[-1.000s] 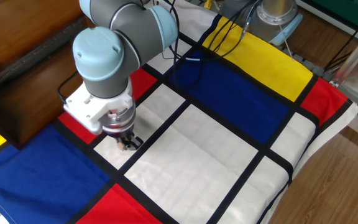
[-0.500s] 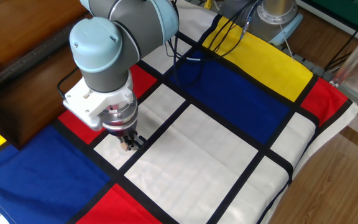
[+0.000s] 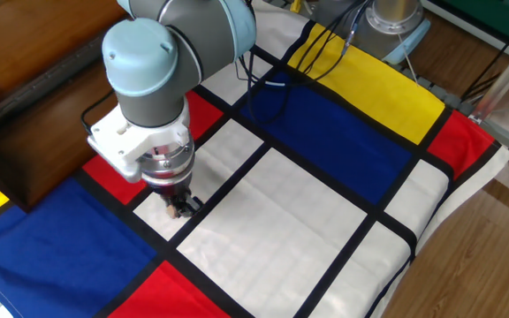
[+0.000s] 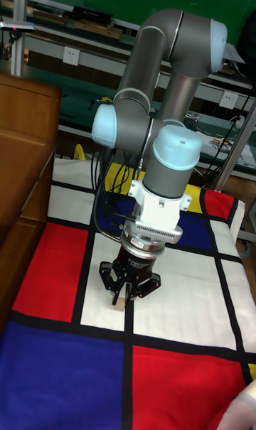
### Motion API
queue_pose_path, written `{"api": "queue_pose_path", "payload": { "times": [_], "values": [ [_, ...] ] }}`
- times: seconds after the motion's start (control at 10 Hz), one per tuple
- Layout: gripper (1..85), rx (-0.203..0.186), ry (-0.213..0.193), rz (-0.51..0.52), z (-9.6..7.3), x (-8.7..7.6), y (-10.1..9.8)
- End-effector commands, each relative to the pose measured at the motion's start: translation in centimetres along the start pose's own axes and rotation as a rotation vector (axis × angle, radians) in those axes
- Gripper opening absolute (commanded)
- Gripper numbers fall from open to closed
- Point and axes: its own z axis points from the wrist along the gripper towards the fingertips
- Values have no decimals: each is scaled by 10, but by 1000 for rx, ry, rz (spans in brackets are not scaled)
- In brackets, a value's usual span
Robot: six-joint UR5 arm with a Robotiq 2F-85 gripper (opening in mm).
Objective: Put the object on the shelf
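While poised low over a white panel of the colour-blocked tablecloth [image 3: 307, 221], black two-finger gripper [image 4: 121, 296] pointing straight down, fingers spread a little around the tiny pale tan wooden cube [image 4: 121, 301]. Cube resting on the cloth beside a black stripe, between the fingertips; contact with the pads too small to judge, so a firm hold not confirmed. Best handled by centring the fingers on the cube, closing gently and squarely to avoid flicking so small a piece aside, then lifting straight up before swinging toward the large dark brown polished wooden shelf unit [image 3: 34, 79] at the table's edge. Shelf boards visible in both views bare of anything; cube not yet on them.
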Motion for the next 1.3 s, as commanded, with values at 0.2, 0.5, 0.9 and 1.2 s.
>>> {"api": "queue_pose_path", "payload": {
  "times": [0.2,0.5,0.9,1.2],
  "values": [
    [10,35,-150,25,-5,-39,-11],
    [10,11,-152,46,-5,-40,-5],
    [10,1,-75,15,-2,-20,-2],
    [10,46,72,12,-3,18,-13]
  ]
}}
